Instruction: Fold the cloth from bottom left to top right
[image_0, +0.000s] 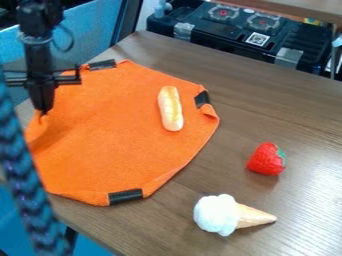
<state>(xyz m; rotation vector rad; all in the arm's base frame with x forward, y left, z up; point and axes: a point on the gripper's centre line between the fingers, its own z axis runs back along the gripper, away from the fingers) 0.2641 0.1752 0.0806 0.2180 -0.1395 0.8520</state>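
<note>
My black gripper (43, 111) hangs at the left over the cloth's left edge, its fingers together on a small raised tip of orange fabric. The orange cloth (110, 145) lies spread on the table, with a shaded crease running down from the pinched spot. Black strips mark its top left, right and bottom edges. Resting on its upper right part is a pale yellow bread roll (170, 108).
On the brown table (287, 120), a red strawberry (267, 159) lies right of the cloth and an ice cream cone (230, 215) lies near the front. A dark toy stove (247, 32) stands behind the table. A dark braided cable (25, 185) crosses the left side.
</note>
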